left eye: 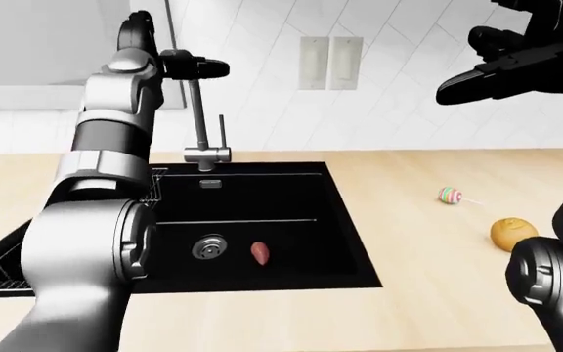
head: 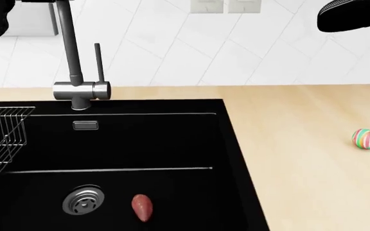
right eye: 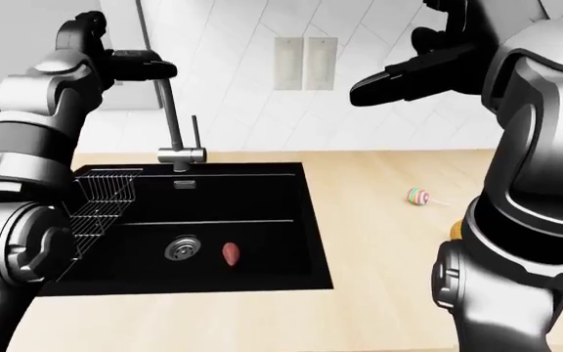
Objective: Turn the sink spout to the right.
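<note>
The dark metal sink spout rises from its base at the top edge of the black sink, with a thin lever beside it. My left hand is raised at the top of the spout. Its fingers stretch out around the riser, open and touching or nearly touching it. A short stretch of the spout is hidden behind that hand. My right hand hangs open in the air high on the right, holding nothing.
A reddish sweet potato lies by the drain in the basin. A wire rack hangs at the sink's left side. On the wooden counter are a striped lollipop and a round orange-brown item.
</note>
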You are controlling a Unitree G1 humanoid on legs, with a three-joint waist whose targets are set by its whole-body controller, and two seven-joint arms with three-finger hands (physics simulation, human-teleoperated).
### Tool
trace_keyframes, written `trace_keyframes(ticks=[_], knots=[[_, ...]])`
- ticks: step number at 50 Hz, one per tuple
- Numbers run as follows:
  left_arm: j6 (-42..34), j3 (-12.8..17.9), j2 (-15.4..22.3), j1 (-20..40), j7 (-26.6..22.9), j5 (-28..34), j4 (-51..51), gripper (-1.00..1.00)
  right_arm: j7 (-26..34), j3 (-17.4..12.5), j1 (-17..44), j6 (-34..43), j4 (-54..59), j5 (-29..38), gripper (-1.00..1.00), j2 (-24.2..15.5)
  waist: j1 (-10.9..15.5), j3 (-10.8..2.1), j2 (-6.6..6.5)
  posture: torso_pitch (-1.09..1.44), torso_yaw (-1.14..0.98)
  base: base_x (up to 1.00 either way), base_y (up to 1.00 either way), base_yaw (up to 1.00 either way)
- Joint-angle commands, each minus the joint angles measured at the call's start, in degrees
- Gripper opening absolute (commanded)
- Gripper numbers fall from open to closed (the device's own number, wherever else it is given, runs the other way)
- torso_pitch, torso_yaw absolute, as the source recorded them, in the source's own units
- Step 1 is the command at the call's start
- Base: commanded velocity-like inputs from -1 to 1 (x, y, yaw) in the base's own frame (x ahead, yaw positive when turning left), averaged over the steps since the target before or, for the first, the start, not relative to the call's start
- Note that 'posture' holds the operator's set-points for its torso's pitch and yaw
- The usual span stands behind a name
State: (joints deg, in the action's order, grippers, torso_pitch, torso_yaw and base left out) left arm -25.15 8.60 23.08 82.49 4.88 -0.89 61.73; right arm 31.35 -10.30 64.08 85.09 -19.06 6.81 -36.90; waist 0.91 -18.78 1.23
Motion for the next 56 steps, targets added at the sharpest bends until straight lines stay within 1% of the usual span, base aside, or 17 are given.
trace_keyframes(ticks=[1,8,21,26,32,39,49,56], knots=[[1.47,-0.33,-0.16,1.92,-0.03,0.32,-2.35,1.0,-0.26,-0.39,1.65,-1.36,-0.46,0.26,1.0,-0.55,-0.03,-0.4,0.07,-0.53,0.0,0.0,0.0,0.0],[-0.66,-0.57,-1.76,2.11,-0.09,0.16,-5.25,1.0,-0.13,-0.26,1.89,-0.71,-0.94,0.24,1.0,-0.82,-0.08,-0.43,0.21,-0.53,0.0,0.0,0.0,0.0],[-2.83,-1.63,-5.66,3.93,0.51,-0.08,-6.85,1.0,0.36,-0.12,2.44,-0.27,-0.88,0.43,1.0,-1.56,-0.08,-0.33,0.57,-0.53,0.0,0.0,0.0,0.0],[-3.24,-2.3,-8.57,2.87,1.38,-0.41,-8.14,1.0,0.56,-0.51,1.72,0.26,-1.9,0.48,1.0,-1.9,-0.02,-0.35,0.76,-0.53,0.0,0.0,0.0,0.0],[-0.73,-3.48,-12.6,0.7,2.46,0.02,-5.93,1.0,0.66,-1.22,0.81,0.63,-2.82,0.27,1.0,-2.28,0.15,-0.46,1.06,-0.53,0.0,0.0,0.0,0.0],[0.78,-3.98,-15.14,0.53,3.44,0.4,-4.23,1.0,0.87,-2.15,-0.14,1.6,-4.32,-0.26,1.0,-3.14,0.04,-0.44,1.31,-0.53,0.0,0.0,0.0,0.0],[1.58,-4.35,-17.3,1.89,4.45,0.55,-2.75,1.0,0.75,-3.22,-1.11,2.83,-5.97,-1.34,1.0,-4.35,-0.07,-0.5,1.61,-0.53,0.0,0.0,0.0,0.0],[0.12,-4.74,-19.51,5.41,5.42,0.42,-2.33,1.0,0.25,-3.08,-0.65,3.1,-5.94,-2.08,1.0,-4.66,-0.08,-0.49,1.85,-0.53,0.0,0.0,0.0,0.0]])
